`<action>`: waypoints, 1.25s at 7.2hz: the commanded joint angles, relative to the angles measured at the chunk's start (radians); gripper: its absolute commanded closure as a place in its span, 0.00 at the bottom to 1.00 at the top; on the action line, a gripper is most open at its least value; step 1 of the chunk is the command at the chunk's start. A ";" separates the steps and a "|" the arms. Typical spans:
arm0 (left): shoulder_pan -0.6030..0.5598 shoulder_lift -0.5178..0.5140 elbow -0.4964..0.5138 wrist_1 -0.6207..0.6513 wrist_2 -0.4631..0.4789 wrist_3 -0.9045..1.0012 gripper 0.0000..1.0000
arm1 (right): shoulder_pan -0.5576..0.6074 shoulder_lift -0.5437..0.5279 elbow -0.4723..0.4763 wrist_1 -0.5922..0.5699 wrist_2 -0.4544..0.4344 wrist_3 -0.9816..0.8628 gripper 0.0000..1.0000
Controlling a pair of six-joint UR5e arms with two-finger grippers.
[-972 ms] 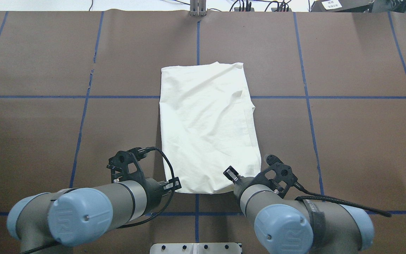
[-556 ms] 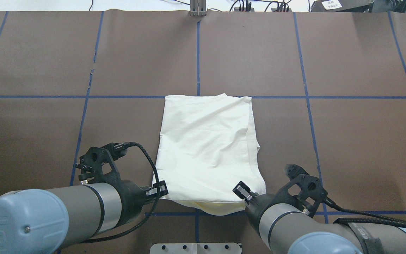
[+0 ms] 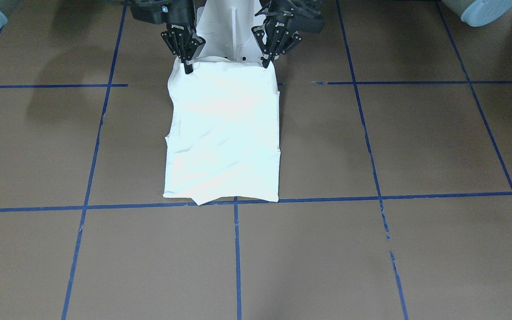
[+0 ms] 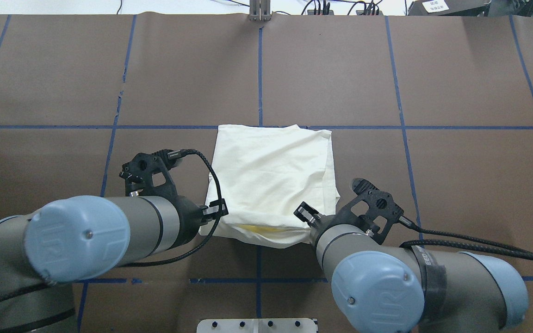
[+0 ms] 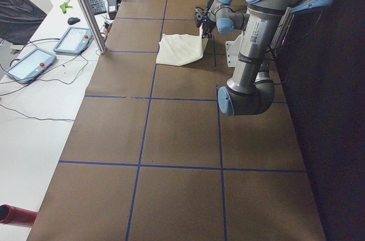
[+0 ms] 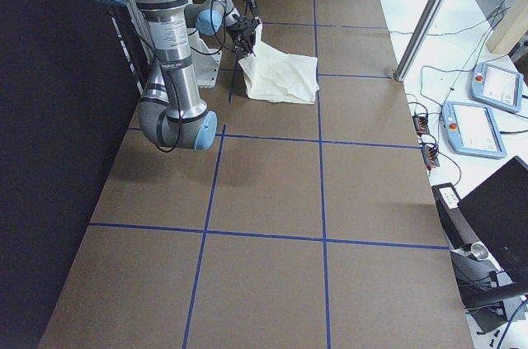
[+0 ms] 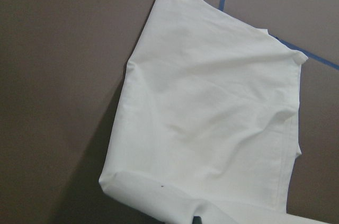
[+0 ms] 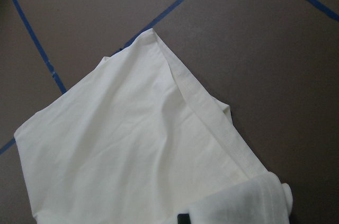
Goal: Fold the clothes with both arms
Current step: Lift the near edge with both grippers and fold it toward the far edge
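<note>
The cream-white shirt [image 4: 271,171] lies folded, plain side up, at the table's middle near the robot; no print shows. Its far edge rests on a blue tape line. Its near edge hangs lifted off the table. In the front-facing view my left gripper [image 3: 266,63] is shut on one near corner of the shirt [image 3: 225,133], and my right gripper [image 3: 188,67] is shut on the other. From overhead both wrists hide the fingertips. Both wrist views look down the shirt [image 7: 212,118] [image 8: 132,144], with a fold of it bunched at the bottom edge.
The brown table [image 4: 456,185] carries a blue tape grid. The white pedestal base [image 3: 234,26] stands just behind the grippers. A metal post [image 5: 85,10] and tablets [image 6: 474,130] sit along the far side.
Both arms dragged the shirt toward the robot, so its far edge now lies on the blue line. Since then they have lifted the near edge and carried it a little forward.
</note>
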 commanded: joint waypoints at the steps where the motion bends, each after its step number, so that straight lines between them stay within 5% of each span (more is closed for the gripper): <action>1: -0.099 -0.055 0.104 -0.009 -0.023 0.084 1.00 | 0.093 0.049 -0.189 0.135 0.035 -0.048 1.00; 5: -0.183 -0.157 0.403 -0.175 -0.023 0.173 1.00 | 0.217 0.068 -0.418 0.320 0.098 -0.159 1.00; 7: -0.199 -0.193 0.508 -0.201 -0.021 0.209 1.00 | 0.240 0.155 -0.558 0.330 0.112 -0.180 1.00; 9: -0.199 -0.221 0.597 -0.243 -0.020 0.227 1.00 | 0.243 0.171 -0.600 0.337 0.113 -0.188 1.00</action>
